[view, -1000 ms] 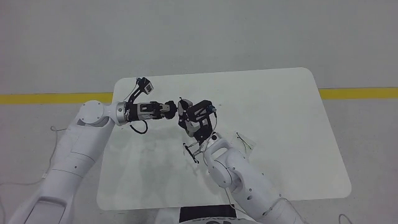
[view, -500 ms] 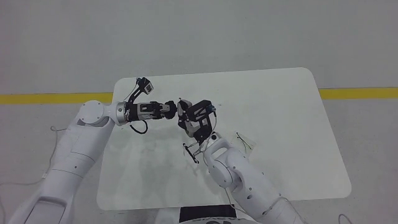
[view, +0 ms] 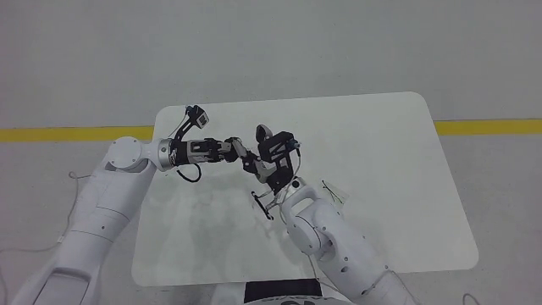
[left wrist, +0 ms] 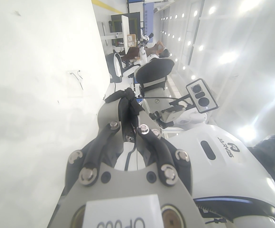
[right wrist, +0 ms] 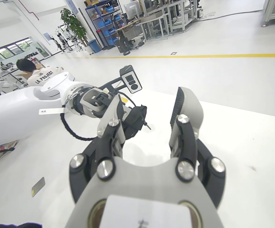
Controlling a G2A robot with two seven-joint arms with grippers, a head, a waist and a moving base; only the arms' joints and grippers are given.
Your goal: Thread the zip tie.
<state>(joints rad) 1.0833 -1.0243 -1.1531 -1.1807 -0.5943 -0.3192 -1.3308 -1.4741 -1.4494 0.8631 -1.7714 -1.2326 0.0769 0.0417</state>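
My left gripper (view: 237, 151) hangs over the middle of the white table (view: 381, 135), shut on a thin black zip tie (right wrist: 144, 120). The tie's free end pokes out past the black pads (left wrist: 128, 100). In the right wrist view the left gripper (right wrist: 133, 117) sits just beyond one of my right fingers (right wrist: 114, 117). My right gripper (right wrist: 149, 98) faces it from close by, open, with nothing between its fingers. In the top view the right gripper (view: 259, 149) is right beside the left one, not touching the tie.
A second zip tie (view: 332, 191) lies flat on the table to the right of both arms, also seen from the left wrist as the spare tie (left wrist: 77, 79). Bare table surface spreads to the right and toward the far edge. Yellow floor tape (view: 474, 126) runs behind the table.
My right gripper was closed in tight against the left gripper; it has opened and drawn back a little to the right. The left arm has stayed put.
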